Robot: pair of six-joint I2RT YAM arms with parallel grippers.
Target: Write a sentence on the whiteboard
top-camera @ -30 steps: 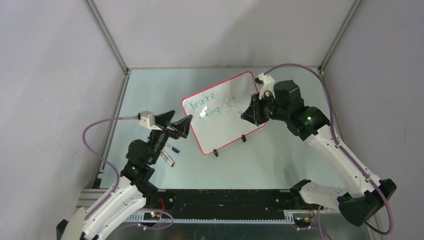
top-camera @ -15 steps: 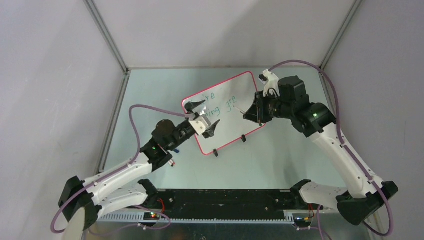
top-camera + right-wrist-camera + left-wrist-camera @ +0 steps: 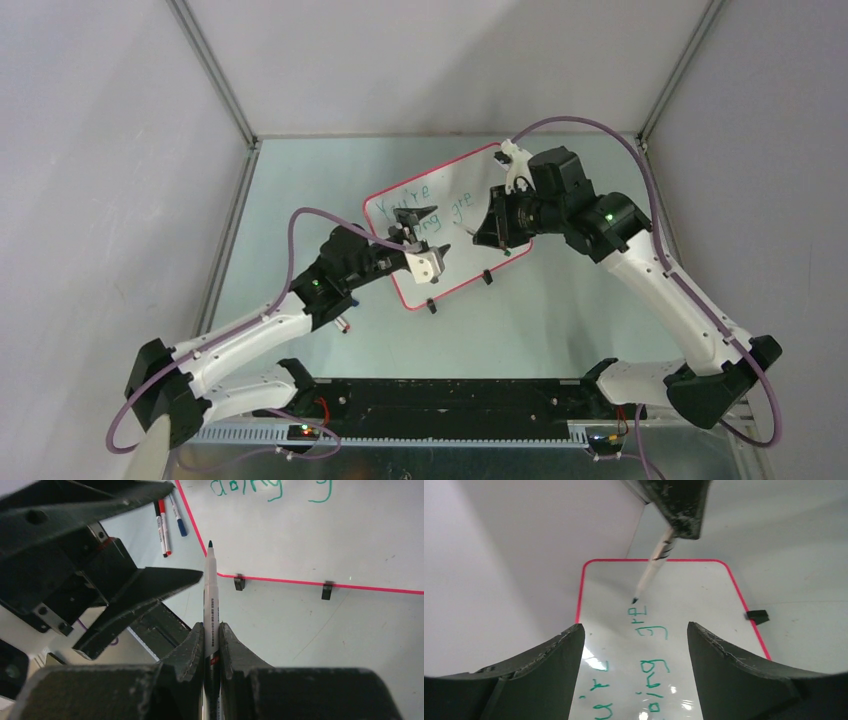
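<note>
And there it was: the left claw (image 3: 432,230) had swung in off the pale green tabletop (image 3: 300,200), away from the loose pens (image 3: 162,530). It hung over the lower-left part of the glossy white, red-rimmed whiteboard (image 3: 470,255), jaws spread wide, nothing between them. The board had not budged, lying mid-tabletop, its green writing ending in "gre". The right claw (image 3: 490,228) had edged left, clamped tight on the slim white marker (image 3: 210,595), tip in the air over the board.
</note>
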